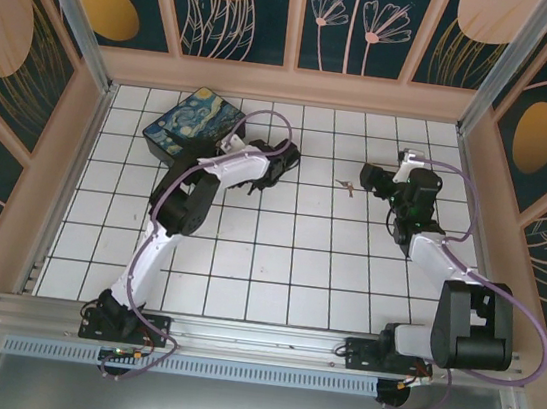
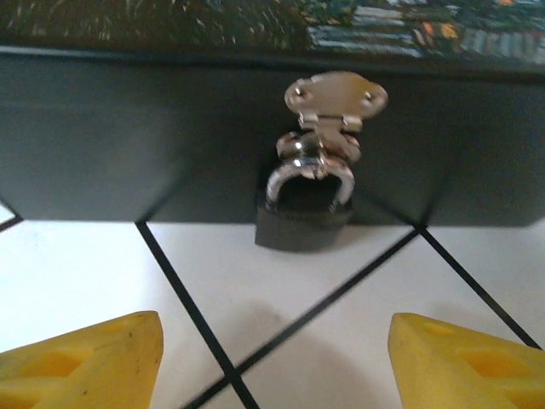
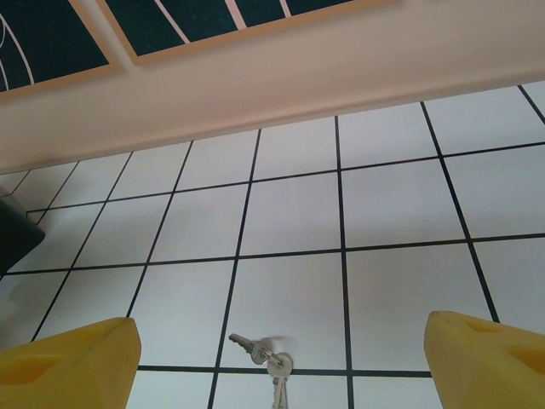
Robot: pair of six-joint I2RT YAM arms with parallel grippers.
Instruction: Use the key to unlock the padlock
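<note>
Left wrist view: we find the padlock [image 2: 302, 226] at centre frame, hanging from the hasp [image 2: 334, 95] of the box [image 2: 128, 145], with the left gripper [image 2: 272, 366] below it, jaws apart. In the right wrist view the key [image 3: 245, 344] lies on the table [image 3: 400, 213] at lower centre, and the right gripper [image 3: 285, 354] is parted. We advise descending centred over it.

A black box [image 1: 195, 124] with a swirly blue-and-yellow lid stood at the far left of the white tiled floor [image 1: 276, 265]. A silvery hasp [image 2: 335, 98] hung on its front wall. Dark floral panels [image 1: 229, 2] stood around the floor.
</note>
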